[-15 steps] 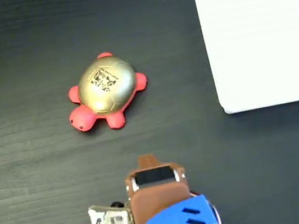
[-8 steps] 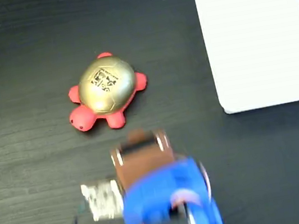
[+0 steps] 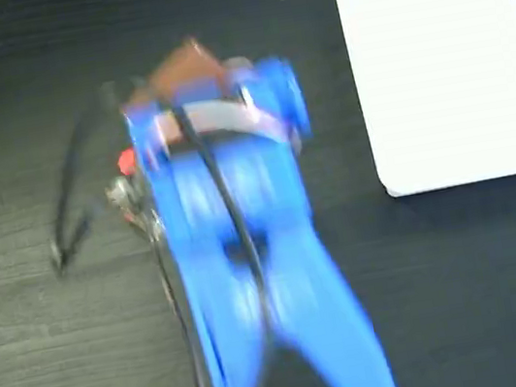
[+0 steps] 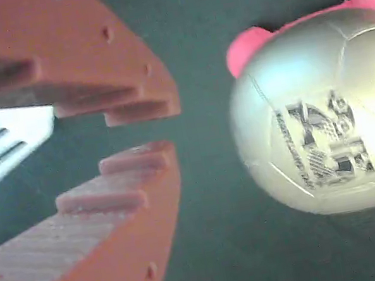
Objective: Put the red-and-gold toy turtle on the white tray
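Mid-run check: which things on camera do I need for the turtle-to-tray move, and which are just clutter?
Needed:
- red-and-gold toy turtle, on the dark table, beside the gripper's fingertips, not between them
- white tray, top right in the fixed view, nothing on the part that shows
- gripper, fingers slightly apart, holding nothing

Just there:
- dark table
- loose black cable left of the arm

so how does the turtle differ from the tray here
The turtle is a rounded dome with a shiny gold shell and red feet; the tray is flat, white and rectangular.
The turtle carries a black-and-white printed mark; the tray has dark diagonal stripes along its edges.
In the fixed view the blue arm hides most of the turtle, while the tray lies in plain sight with nothing on the part in view.
Both rest on the dark table.
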